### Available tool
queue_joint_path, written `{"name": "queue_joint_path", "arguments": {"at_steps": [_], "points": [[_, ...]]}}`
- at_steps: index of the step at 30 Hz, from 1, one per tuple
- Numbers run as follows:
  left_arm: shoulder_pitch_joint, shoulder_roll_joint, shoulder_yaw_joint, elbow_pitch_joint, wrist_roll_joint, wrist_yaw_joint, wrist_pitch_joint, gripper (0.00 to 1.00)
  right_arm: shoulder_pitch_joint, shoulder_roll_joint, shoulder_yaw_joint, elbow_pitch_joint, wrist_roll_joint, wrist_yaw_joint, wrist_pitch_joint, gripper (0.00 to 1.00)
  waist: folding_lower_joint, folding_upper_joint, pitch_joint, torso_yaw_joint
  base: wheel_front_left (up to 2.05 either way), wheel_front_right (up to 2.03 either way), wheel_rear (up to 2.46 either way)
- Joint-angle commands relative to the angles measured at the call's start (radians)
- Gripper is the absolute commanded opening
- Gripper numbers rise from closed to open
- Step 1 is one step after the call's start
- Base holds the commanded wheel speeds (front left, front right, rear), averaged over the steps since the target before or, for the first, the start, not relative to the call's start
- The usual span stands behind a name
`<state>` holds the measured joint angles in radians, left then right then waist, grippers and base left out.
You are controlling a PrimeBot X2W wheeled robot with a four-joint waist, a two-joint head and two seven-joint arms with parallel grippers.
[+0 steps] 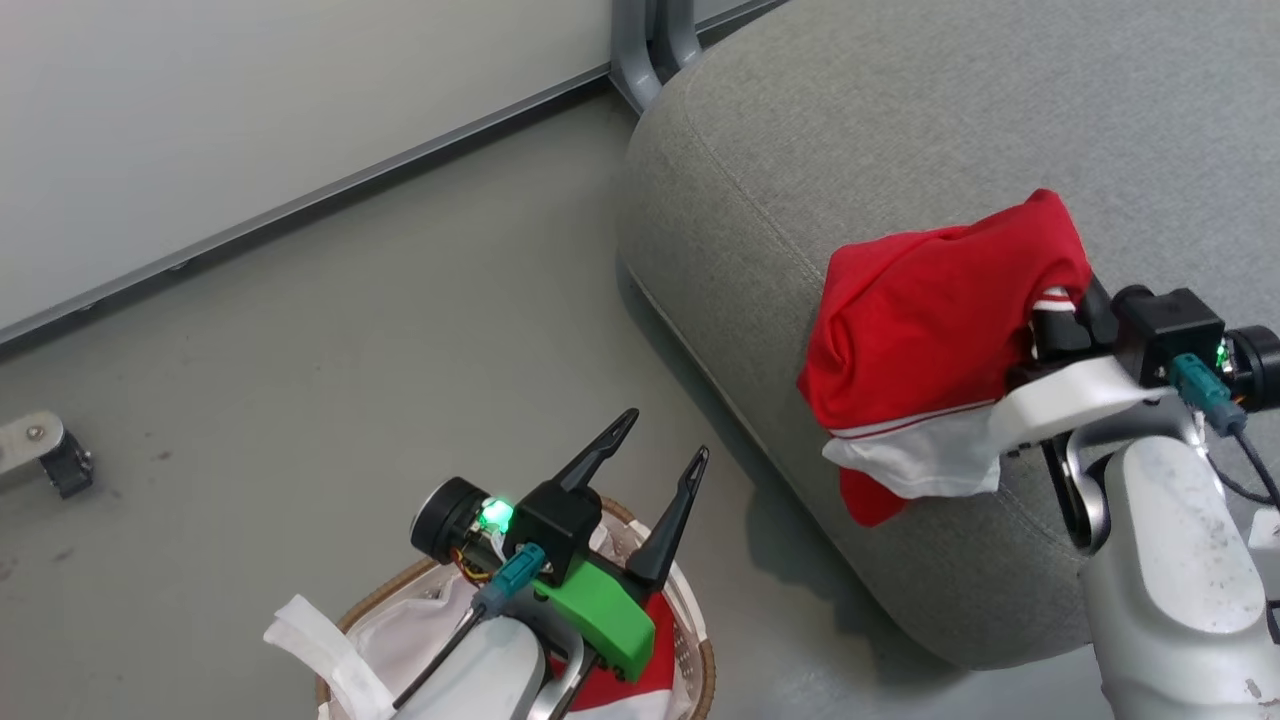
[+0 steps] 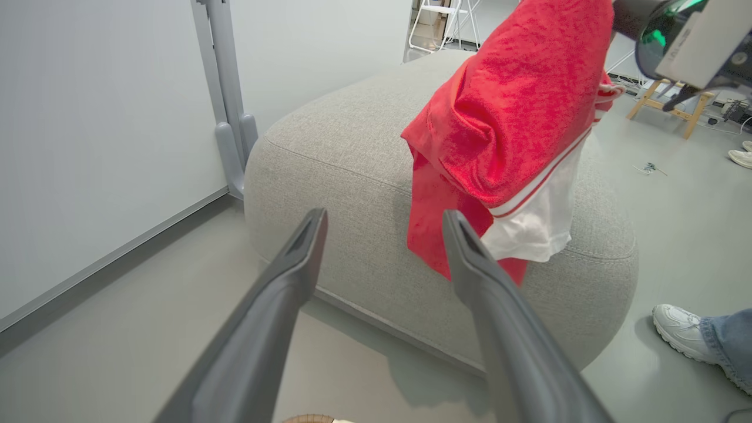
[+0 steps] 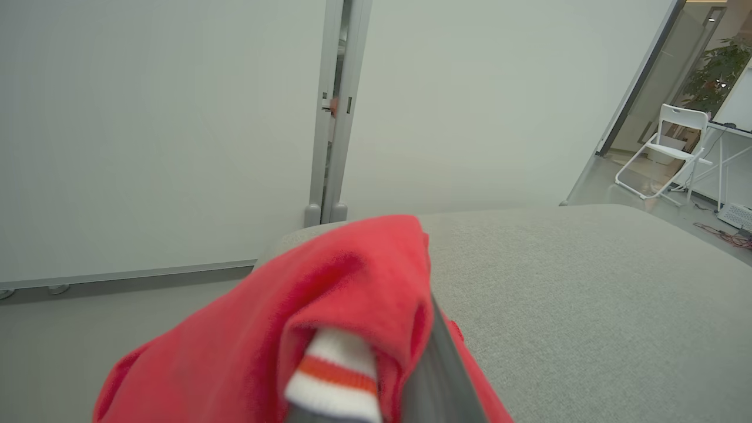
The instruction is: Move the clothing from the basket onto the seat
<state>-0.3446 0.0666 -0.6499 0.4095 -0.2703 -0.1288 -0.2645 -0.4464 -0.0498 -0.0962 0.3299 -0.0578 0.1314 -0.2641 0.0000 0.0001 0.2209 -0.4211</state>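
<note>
A red garment (image 1: pixel 920 320) with a white panel and striped trim hangs over the front edge of the grey seat (image 1: pixel 900 130), its lower end dangling down the side. My right gripper (image 1: pixel 1062 322) is shut on its upper right part, with the fingertips buried in the fabric. The right wrist view has the bunched red cloth (image 3: pixel 329 299) over one dark finger (image 3: pixel 437 364). My left gripper (image 1: pixel 665 435) is open and empty above the basket (image 1: pixel 700 640), which holds more red clothing (image 1: pixel 610 690). In the left wrist view its fingers (image 2: pixel 276 294) point at the seat (image 2: pixel 341 147) and the hanging garment (image 2: pixel 511 117).
A white band on my left arm sticks out over the basket's left rim. A pale partition wall with a grey post foot (image 1: pixel 650 40) stands behind the seat. A caster (image 1: pixel 55 455) sits at far left. A person's white shoe (image 2: pixel 681 329) rests right of the seat.
</note>
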Motion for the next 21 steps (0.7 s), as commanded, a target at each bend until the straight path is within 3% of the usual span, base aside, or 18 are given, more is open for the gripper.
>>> {"name": "queue_joint_path", "arguments": {"at_steps": [1,6,13,21], "points": [[-0.022,0.012,-0.003,-0.006,0.008,-0.002,0.0,1.0,-0.039,-0.002,-0.012,-0.004,-0.02,-0.001,-0.001,0.0,0.0,-0.0001,0.058,0.055,0.0,0.0,0.0],[-0.053,0.038,-0.02,-0.015,0.009,-0.002,0.0,1.0,-0.182,-0.024,-0.067,-0.017,-0.087,-0.001,0.0,0.0,0.0,-0.0001,0.127,0.11,0.0,0.0,0.0],[-0.111,0.056,-0.045,-0.033,0.013,-0.002,0.0,1.0,-0.45,-0.185,-0.156,0.025,-0.146,-0.001,-0.001,0.0,0.0,-0.0001,0.223,0.203,0.0,0.0,0.0],[-0.16,0.07,-0.06,-0.068,0.022,-0.002,0.0,1.0,-0.675,-0.366,-0.283,0.183,-0.223,-0.001,0.006,0.0,0.0,-0.0001,0.328,0.295,0.0,0.0,0.0]]}}
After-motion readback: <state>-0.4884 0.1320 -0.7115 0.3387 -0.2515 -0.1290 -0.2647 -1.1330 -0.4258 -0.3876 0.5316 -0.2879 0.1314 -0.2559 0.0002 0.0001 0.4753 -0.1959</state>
